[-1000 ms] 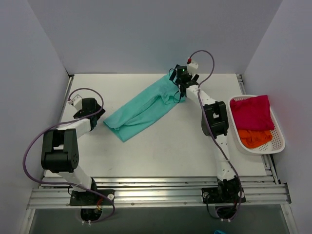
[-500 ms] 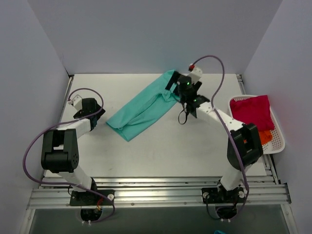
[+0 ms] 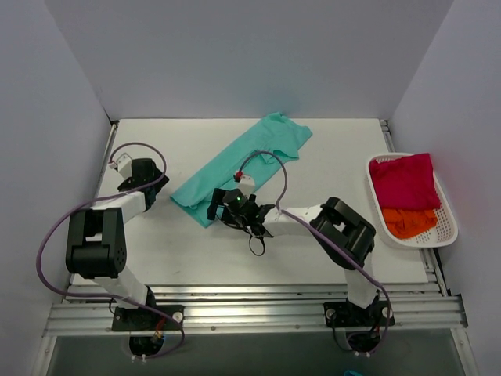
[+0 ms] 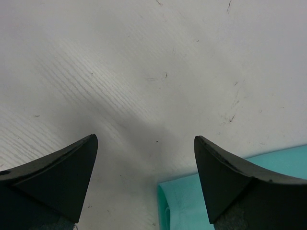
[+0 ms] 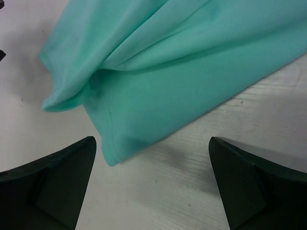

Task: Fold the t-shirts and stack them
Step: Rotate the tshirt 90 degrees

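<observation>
Our right gripper [image 3: 218, 208] hangs wide open and empty, just beside the near-left hem corner of the teal shirt [image 3: 239, 168]. The shirt's long axis runs diagonally from there to the far right.

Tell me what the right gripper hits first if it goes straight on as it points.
The teal shirt: its hemmed corner lies just ahead between the open fingers of the right gripper. Height above the table is unclear, so it might touch the table just short of the hem first.
</observation>
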Tool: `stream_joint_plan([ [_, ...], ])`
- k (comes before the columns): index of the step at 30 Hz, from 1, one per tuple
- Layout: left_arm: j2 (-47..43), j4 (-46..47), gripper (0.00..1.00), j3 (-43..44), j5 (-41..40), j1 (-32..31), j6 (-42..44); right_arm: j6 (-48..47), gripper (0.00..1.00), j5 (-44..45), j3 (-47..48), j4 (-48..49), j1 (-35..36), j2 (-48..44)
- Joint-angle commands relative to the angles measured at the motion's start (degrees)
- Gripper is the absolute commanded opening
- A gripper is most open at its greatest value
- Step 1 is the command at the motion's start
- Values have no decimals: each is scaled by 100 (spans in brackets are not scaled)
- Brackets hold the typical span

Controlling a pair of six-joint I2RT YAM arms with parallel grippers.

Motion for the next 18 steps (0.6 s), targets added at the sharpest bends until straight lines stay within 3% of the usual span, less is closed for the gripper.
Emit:
stream_joint_plan([
  [1, -221, 260, 91, -1, -23, 36, -22, 304, 100, -125, 234, 225, 70, 356],
  [10, -247, 278, 91, -27, 3, 36, -39, 216, 100, -344, 1166, 75, 80, 1305],
  [12, -256, 313, 91, -62, 38, 36, -48, 172, 90, -345, 1315, 58, 53, 1463],
  [13, -265, 322, 91, -62, 38, 97, -57, 155, 83, -362, 1359, 49, 36, 1516],
  [16, -274, 348, 91, -88, 73, 220, -57, 137, 42, -520, 1316, 128, -52, 1631],
  [17, -274, 348, 91, -89, 82, 220, -57, 137, 12, -529, 1272, 171, -70, 1631],
  [18, -274, 348, 91, -97, 82, 229, -57, 137, 0, -520, 1228, 163, -87, 1623],
])
